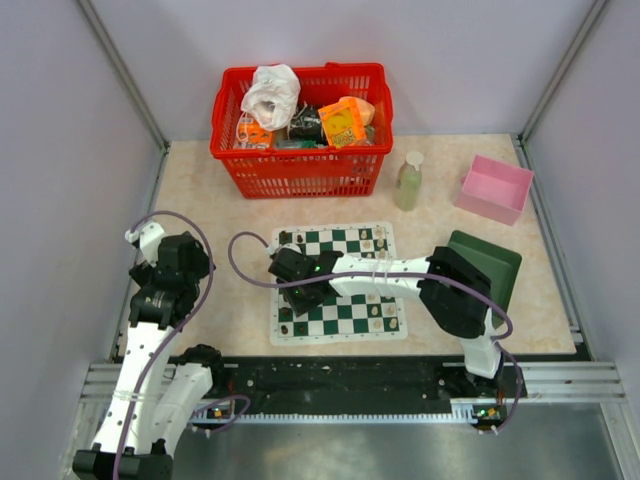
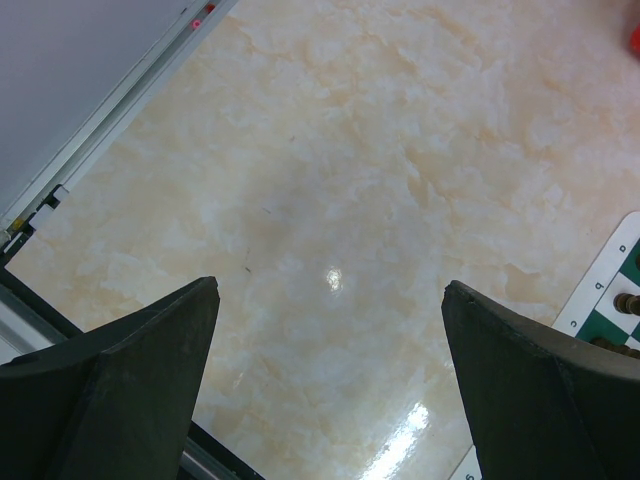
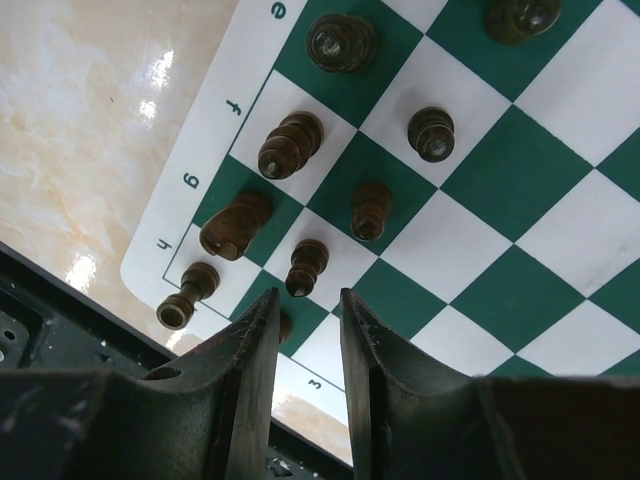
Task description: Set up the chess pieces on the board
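Marbled cream desk [image 2: 330, 150] lies under the left gripper [image 2: 330, 288], which is spread wide and empty. Over the board [image 3: 480, 230] hangs the right gripper [image 3: 308, 295], its jaws nearly pressed together with nothing between them. Dark chess pieces [image 3: 290, 145] stand just beyond its tips. To their left the white border reads e, f, g, h, and a 3 shows in the gap between the jaws.

Green-white checked board [image 3: 520, 175], brown pieces [image 3: 290, 145]

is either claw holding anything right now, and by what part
Nothing visible. The left claw is wide open over the table; the right claw hangs above the board, its jaws nearly together with only an empty gap between.
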Motion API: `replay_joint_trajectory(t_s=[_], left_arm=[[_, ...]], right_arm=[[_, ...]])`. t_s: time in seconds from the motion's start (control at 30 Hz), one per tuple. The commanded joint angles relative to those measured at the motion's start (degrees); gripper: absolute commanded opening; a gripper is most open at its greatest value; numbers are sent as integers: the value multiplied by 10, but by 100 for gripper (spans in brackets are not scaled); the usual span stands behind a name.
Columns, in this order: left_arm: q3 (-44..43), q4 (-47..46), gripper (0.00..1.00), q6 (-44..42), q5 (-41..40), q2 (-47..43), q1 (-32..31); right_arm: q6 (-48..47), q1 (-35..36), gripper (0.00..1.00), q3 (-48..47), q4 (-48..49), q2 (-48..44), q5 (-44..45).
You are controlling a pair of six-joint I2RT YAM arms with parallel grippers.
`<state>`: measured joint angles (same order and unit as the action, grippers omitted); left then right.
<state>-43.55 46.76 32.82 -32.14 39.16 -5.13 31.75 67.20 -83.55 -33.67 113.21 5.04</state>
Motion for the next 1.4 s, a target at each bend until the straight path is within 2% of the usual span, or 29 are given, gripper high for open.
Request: replay_joint_trajectory(t_s=[0.0,0.43,0.53,0.8,1.37], left_arm=[[-11,-17,99,-7,1,-1,0],[-9,-19,99,-8,3,-2,0],[-9,-19,98,-8,4,-1,0],[-8,-21,98,-9,7,0,0],[-8,-20,98,-10,7,1,0]], right_arm=[[2,-4,31,-14,20,4,-5],[-4,-5,27,-19,28,17,1],[-3,-6,20,-19,28,18,0],[-3,-5,16,-7,29,2,-5],[-2,-3,15,5,18,-26,16]])
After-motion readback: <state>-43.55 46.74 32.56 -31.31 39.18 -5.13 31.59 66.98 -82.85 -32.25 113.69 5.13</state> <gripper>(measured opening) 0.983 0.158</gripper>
